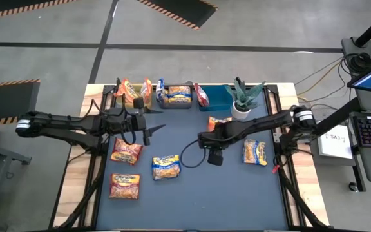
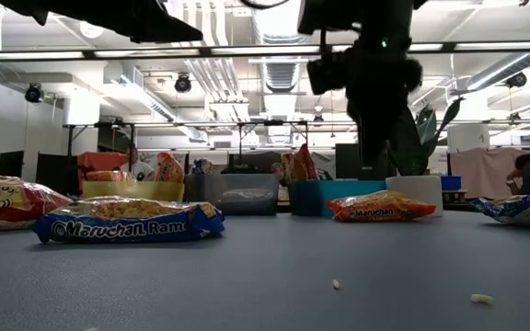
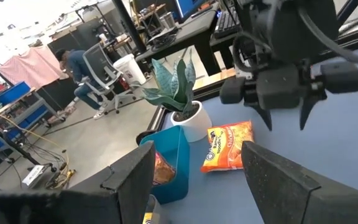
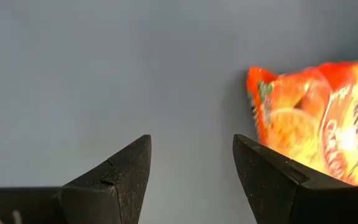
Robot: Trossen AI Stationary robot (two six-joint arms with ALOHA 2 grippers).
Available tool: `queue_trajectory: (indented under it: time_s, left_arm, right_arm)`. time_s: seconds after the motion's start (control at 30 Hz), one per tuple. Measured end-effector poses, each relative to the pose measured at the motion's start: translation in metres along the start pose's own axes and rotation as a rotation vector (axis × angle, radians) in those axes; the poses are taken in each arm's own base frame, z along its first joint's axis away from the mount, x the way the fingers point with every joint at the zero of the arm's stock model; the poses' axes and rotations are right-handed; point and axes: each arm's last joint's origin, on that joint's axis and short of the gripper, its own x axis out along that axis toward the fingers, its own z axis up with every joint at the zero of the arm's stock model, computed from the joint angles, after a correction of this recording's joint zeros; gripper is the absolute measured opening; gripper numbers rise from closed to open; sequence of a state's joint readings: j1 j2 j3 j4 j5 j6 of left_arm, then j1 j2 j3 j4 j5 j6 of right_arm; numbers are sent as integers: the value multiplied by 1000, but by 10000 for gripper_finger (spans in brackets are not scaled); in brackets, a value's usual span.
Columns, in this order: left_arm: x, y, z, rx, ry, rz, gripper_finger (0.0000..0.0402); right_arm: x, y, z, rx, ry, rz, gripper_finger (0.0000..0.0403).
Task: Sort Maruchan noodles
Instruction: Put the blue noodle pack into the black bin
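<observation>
Two grippers up over the mat (image 1: 237, 193), neither holding anything. Left gripper (image 1: 148, 132) sits mid-left, fingers (image 3: 132, 177) apart, empty gap, aimed across at the plant (image 1: 242, 98). Right gripper (image 1: 205, 137) is mid-table pointing down, fingers (image 4: 114, 174) apart over bare mat, with an orange packet (image 1: 219, 122) just beside it, not between the tips.

Loose packets: two red ones (image 1: 127, 153) and (image 1: 125, 185) front-left, a yellow-and-blue one (image 1: 166, 167) beside them, another yellow-and-blue (image 1: 255, 152) on the right.

Back edge, three bins in a row: yellow-green bin (image 1: 134, 96) with orange packets standing in it, grey bin (image 1: 176, 103) with yellow-and-blue ones, blue bin (image 1: 216, 100) with a red one upright. Plant pot just beside the blue bin.
</observation>
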State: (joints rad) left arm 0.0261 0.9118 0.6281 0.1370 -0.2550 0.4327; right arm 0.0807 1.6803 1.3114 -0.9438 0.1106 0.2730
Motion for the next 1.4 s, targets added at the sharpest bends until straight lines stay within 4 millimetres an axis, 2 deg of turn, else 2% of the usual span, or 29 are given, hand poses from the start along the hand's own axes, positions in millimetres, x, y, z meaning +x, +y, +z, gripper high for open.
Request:
queue_trajectory:
  time_s: [0.13, 0.33, 0.57, 0.7, 0.87, 1.0, 1.17, 1.27, 1.4]
  left_arm:
    - [0, 0, -1, -6, 7, -3, 221]
    - [0, -3, -6, -101, 60, -25, 221]
    - [-1, -8, -17, -204, 180, -62, 221]
    - [-5, -16, -26, -309, 288, -124, 221]
    - [-4, -50, -43, -458, 430, -287, 204]
    - [-6, -89, -52, -441, 537, -410, 181]
    - [-9, -130, -54, -396, 649, -514, 141]
    - [-7, -146, -55, -368, 697, -540, 112]
    - [-1, -160, -57, -351, 736, -544, 75]
  right_arm:
    - [17, 3, 8, -107, -55, -17, 214]
    - [30, 13, 31, -236, -241, 15, 214]
    - [39, 23, 59, -251, -499, 60, 214]
    - [50, 28, 68, -238, -569, 129, 215]
    - [60, 33, 72, -191, -587, 161, 215]
    - [62, 35, 72, -120, -587, 187, 215]
    - [57, 34, 72, 67, -576, 244, 215]
    - [58, 35, 71, 205, -544, 295, 215]
    - [58, 37, 71, 283, -494, 411, 220]
